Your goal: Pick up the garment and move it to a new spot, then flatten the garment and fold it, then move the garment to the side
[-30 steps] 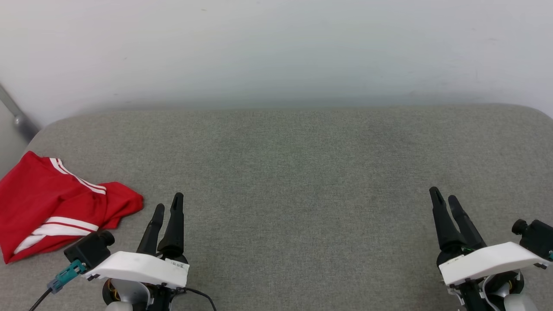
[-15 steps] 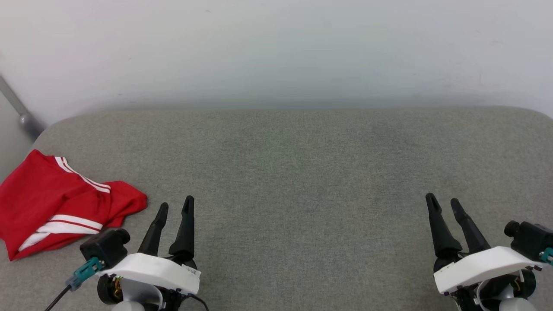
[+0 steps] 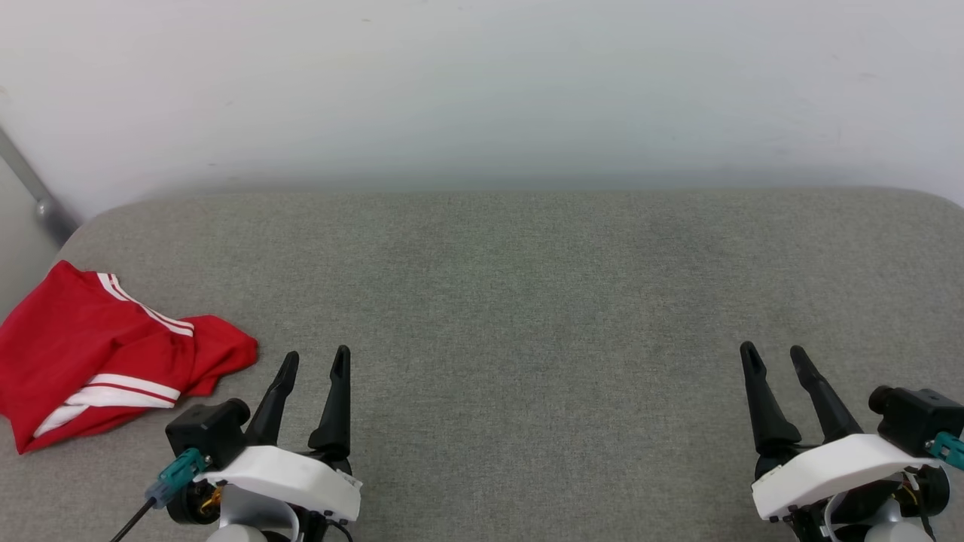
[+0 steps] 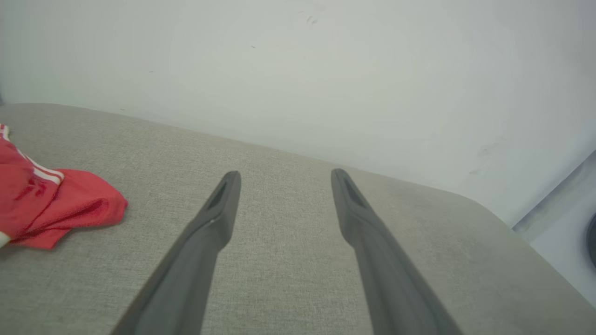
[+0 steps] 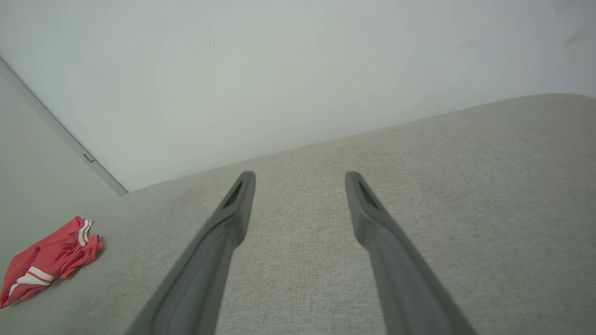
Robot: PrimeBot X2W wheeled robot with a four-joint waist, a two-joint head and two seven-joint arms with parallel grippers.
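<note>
While left pincer [image 3: 316, 355] and right pincer [image 3: 773, 352] gape empty, I log: garment [image 3: 98, 354], crumpled, lying leftward of the left, my nearer arm.

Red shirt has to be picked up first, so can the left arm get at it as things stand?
Probably yes. The shirt lies crumpled on the grey cushion just left of the open left gripper, with only bare fabric between them.
</note>
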